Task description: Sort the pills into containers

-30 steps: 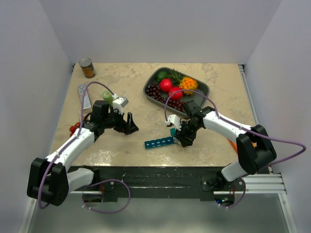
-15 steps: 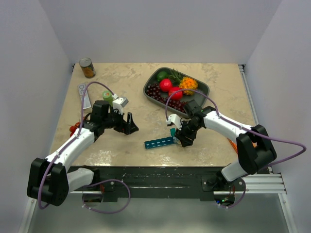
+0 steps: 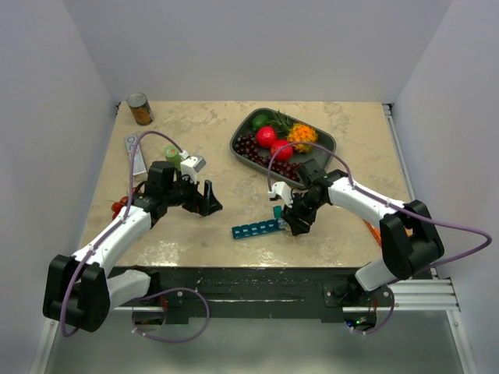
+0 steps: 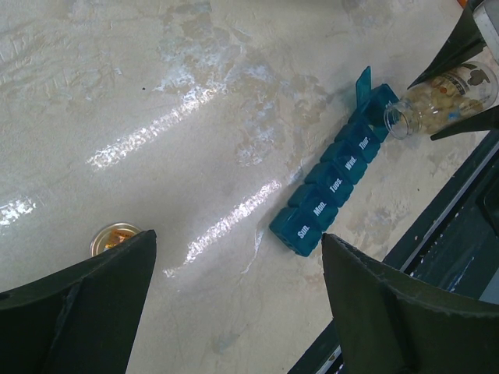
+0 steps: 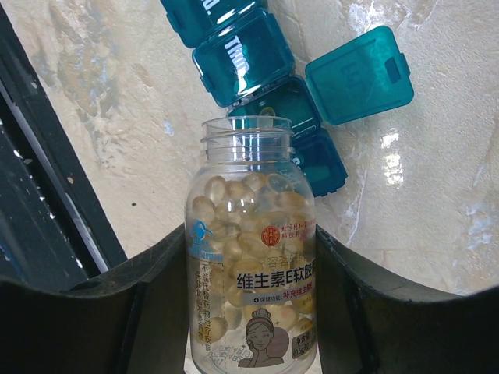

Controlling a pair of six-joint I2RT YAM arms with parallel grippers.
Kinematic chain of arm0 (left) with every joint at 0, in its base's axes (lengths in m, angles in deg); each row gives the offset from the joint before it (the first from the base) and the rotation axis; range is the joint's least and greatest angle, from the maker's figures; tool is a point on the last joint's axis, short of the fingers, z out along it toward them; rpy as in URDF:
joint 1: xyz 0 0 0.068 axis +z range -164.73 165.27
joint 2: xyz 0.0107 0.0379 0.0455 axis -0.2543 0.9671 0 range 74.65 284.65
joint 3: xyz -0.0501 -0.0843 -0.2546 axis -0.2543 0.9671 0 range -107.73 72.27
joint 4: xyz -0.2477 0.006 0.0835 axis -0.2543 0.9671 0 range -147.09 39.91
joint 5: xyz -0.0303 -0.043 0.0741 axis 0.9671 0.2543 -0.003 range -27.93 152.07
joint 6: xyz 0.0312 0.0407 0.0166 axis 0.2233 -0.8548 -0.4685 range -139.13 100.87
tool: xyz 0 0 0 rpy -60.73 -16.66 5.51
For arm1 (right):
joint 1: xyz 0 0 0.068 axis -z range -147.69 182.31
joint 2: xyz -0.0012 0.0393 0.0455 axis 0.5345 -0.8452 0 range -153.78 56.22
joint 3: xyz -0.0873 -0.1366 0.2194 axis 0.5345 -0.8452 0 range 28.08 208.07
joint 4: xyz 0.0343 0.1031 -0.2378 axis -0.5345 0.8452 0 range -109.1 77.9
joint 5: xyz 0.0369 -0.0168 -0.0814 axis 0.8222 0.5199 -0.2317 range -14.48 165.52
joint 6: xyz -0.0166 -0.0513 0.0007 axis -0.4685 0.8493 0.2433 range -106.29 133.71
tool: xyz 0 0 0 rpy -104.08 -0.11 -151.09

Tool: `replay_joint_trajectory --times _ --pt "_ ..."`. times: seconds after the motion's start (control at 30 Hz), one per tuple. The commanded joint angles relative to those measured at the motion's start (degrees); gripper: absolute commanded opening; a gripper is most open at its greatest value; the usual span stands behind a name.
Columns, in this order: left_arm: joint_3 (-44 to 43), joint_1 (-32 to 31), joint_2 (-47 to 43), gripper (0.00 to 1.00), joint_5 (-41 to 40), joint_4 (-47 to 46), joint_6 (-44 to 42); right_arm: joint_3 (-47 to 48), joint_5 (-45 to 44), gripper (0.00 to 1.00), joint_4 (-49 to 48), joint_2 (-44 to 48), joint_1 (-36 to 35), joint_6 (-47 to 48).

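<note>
We see the right claw (image 5: 251, 257) clamped on the clear bottle (image 5: 251, 312) of pills (image 5: 249, 210), its long axis tipped mouth-first over the open compartment of the containers (image 4: 335, 187) lying diagonally on the tabletop (image 4: 156, 93), the bottle's base cut off, while the left claw (image 4: 238, 238) hangs wide and empty.

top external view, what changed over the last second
The right gripper, shut on the pill bottle, stayed in place. Nothing was grasped or released. The open left gripper, the pill organiser with one lid up and the rest stayed put.
</note>
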Motion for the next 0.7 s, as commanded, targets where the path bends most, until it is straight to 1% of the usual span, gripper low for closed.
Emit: replay_joint_trajectory --times 0.0,0.67 --pt "-1.09 -0.34 -1.36 0.9 0.75 -1.63 -1.54 2.73 3.26 0.05 0.81 -0.62 0.8 -0.61" --pt "-1.09 -0.42 -1.62 0.9 0.84 -1.55 -1.54 4.14 4.84 0.05 2.3 -3.26 1.95 -0.53"
